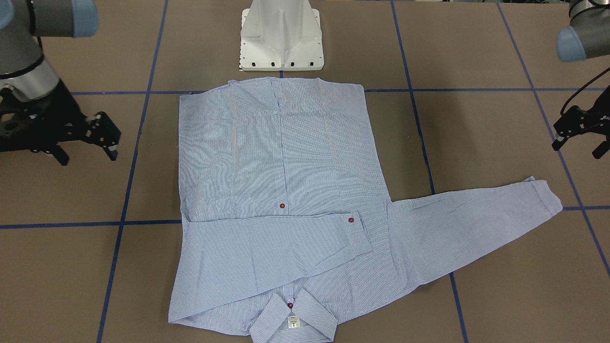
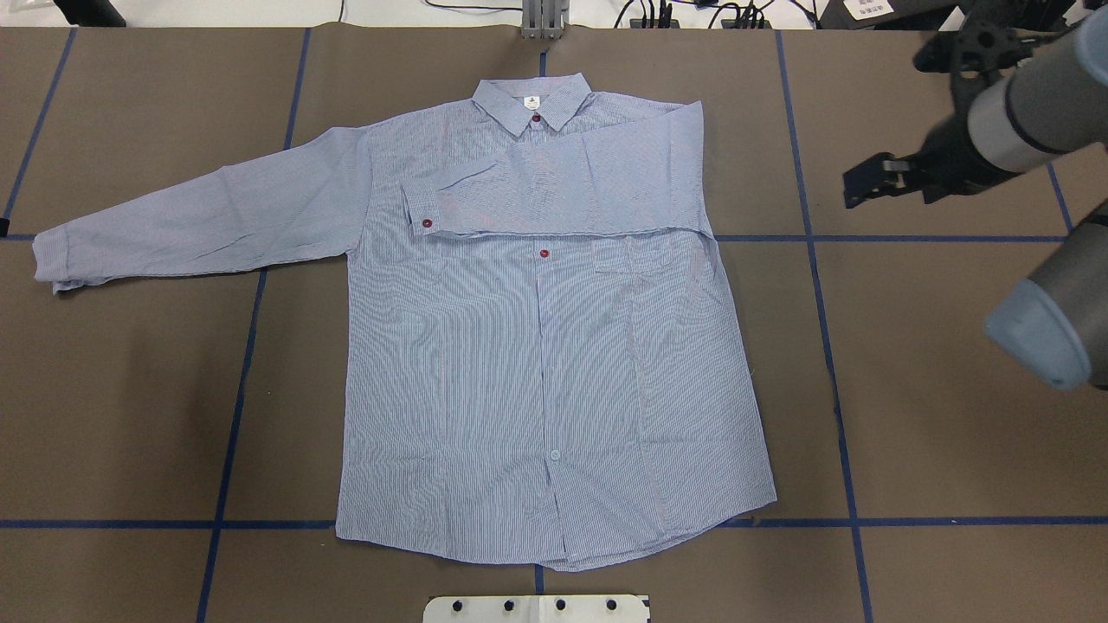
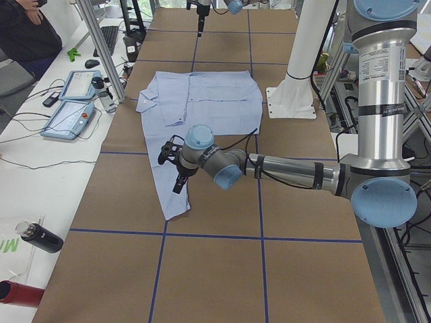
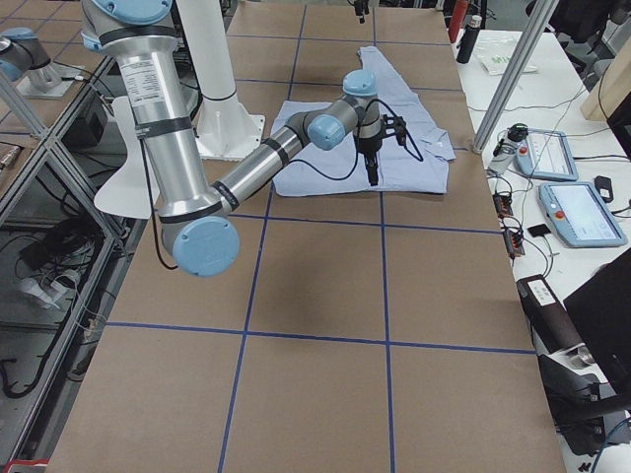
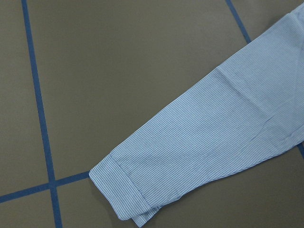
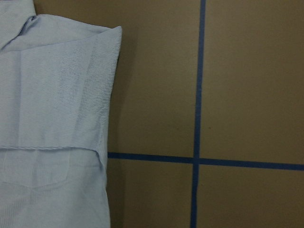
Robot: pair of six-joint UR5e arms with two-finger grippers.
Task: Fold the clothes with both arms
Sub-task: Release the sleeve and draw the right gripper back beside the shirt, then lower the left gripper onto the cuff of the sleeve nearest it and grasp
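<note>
The light-blue striped shirt [image 2: 545,363] lies flat and face up on the brown table, collar [image 2: 532,99] at the far edge. One sleeve [image 2: 563,182] is folded across the chest, and the other sleeve [image 2: 199,225] stretches out flat to my left. My left gripper [image 1: 579,146] hovers open above the table near that sleeve's cuff [image 5: 126,194], holding nothing. My right gripper [image 1: 88,155] hovers open and empty off the shirt's other side, level with the folded shoulder [image 6: 102,61]. In the overhead view the right gripper [image 2: 866,183] is well right of the shirt.
The white pedestal base [image 1: 281,40] stands just behind the shirt's hem. Blue tape lines [image 2: 822,238] grid the table. A side bench holds teach pendants [image 3: 71,111] and a bottle [image 3: 40,237]. A person [image 3: 27,30] stands at its far end.
</note>
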